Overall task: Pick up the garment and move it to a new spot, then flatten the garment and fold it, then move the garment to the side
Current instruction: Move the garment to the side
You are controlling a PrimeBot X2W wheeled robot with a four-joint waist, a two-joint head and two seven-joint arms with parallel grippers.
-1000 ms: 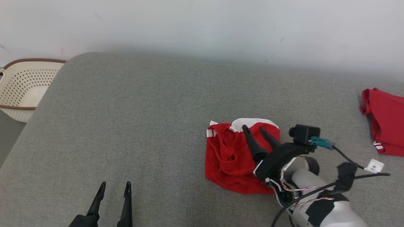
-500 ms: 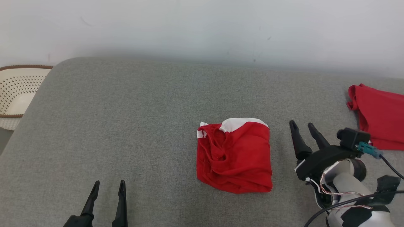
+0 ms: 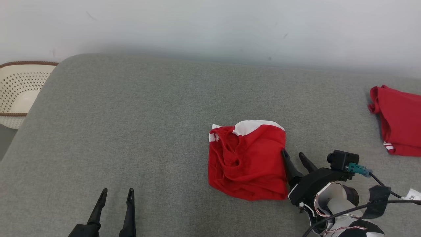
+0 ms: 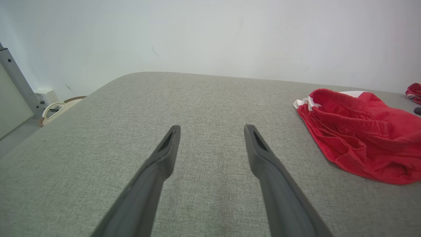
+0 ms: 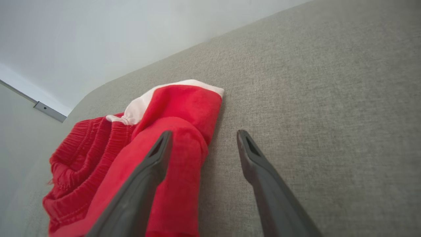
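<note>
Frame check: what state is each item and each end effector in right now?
Red garment: folded into a wrinkled square, lying flat, not held.
Second red garment: lying at the far right, untouched.
Basket: upright, off the left end.
Left end effector: open, holding nothing.
Right end effector: open, at the red garment's right edge.

A grey, woven-fabric padded worktop [image 3: 138,115] with a rounded far-left corner carries two things. Right of its middle lies a loosely folded red cloth garment with white trim [image 3: 250,164], its gathered elastic waistband turned to the left. Well apart, at the right edge, lies a second red cloth garment with white stripes [image 3: 399,121].
</note>
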